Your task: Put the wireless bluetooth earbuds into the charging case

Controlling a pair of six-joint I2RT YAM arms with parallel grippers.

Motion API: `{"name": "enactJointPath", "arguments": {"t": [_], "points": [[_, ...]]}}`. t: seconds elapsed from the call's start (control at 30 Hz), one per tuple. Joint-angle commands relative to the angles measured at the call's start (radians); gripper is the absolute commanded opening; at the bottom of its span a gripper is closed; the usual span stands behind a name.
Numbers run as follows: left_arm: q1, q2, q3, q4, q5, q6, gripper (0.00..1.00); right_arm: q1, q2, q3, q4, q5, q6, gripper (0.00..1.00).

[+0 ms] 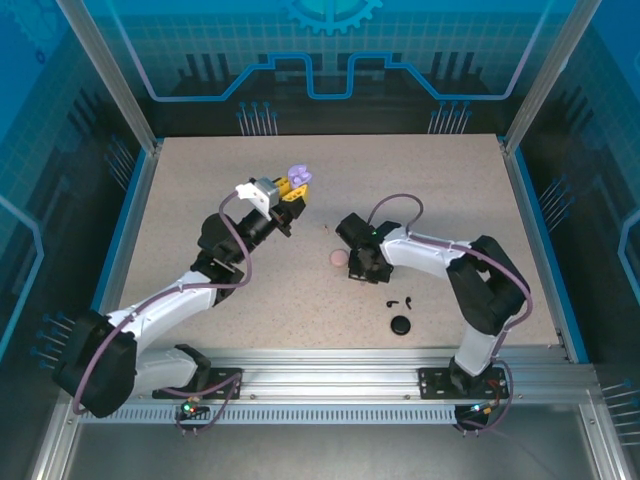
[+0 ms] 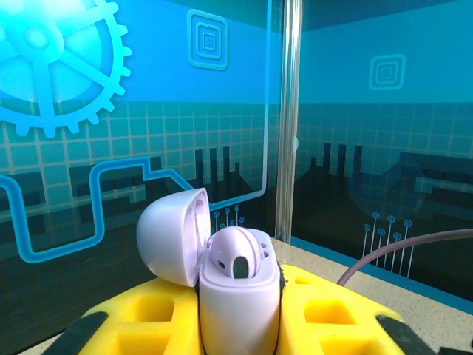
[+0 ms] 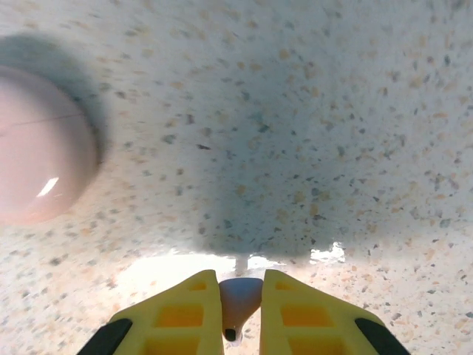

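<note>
Black earbuds [image 1: 390, 303] and their round black case [image 1: 401, 325] are lying low in the overhead frame. At centre the right gripper [image 3: 242, 285] is pinching a pale earbud [image 3: 238, 307] low over the worktop [image 3: 310, 133] beside the closed pink case [image 3: 37, 163], seemingly fetching it. Further up, the left gripper [image 1: 288, 192] is clamping the open purple case [image 2: 236, 296] upright, probably presenting its sockets.

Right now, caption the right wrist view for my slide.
Right gripper pinches a pale earbud at the speckled table, pink case nearby.
</note>
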Motion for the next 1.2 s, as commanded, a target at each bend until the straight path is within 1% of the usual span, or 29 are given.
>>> {"name": "enactJointPath", "arguments": {"t": [0.0, 0.13, 0.27, 0.37, 0.47, 0.63, 0.83, 0.97, 1.17], "points": [[-0.004, -0.034, 0.014, 0.011, 0.021, -0.020, 0.00, 0.022, -0.106, -0.032, 0.065, 0.067, -0.074, 0.14], [-0.005, -0.046, 0.014, 0.003, 0.039, -0.013, 0.00, 0.025, -0.233, -0.047, 0.110, 0.097, -0.146, 0.14], [-0.004, -0.065, 0.023, -0.025, 0.064, -0.004, 0.00, 0.022, -0.366, -0.017, 0.139, 0.109, -0.248, 0.15], [-0.005, -0.075, 0.029, -0.044, 0.080, 0.001, 0.00, 0.010, -0.442, 0.048, 0.136, 0.095, -0.328, 0.15], [-0.004, -0.076, 0.031, -0.050, 0.109, 0.008, 0.00, -0.006, -0.483, 0.141, 0.135, 0.059, -0.408, 0.15], [-0.004, -0.065, 0.040, -0.054, 0.155, 0.003, 0.00, -0.023, -0.502, 0.307, 0.166, -0.018, -0.519, 0.16], [-0.018, -0.034, 0.073, -0.061, 0.190, 0.013, 0.00, -0.026, -0.465, 0.473, 0.208, -0.112, -0.584, 0.17], [-0.031, -0.005, 0.105, -0.075, 0.210, 0.027, 0.00, -0.027, -0.435, 0.515, 0.251, -0.187, -0.603, 0.17], [-0.046, 0.022, 0.139, -0.077, 0.212, 0.045, 0.00, -0.022, -0.414, 0.494, 0.317, -0.291, -0.623, 0.16]]}}
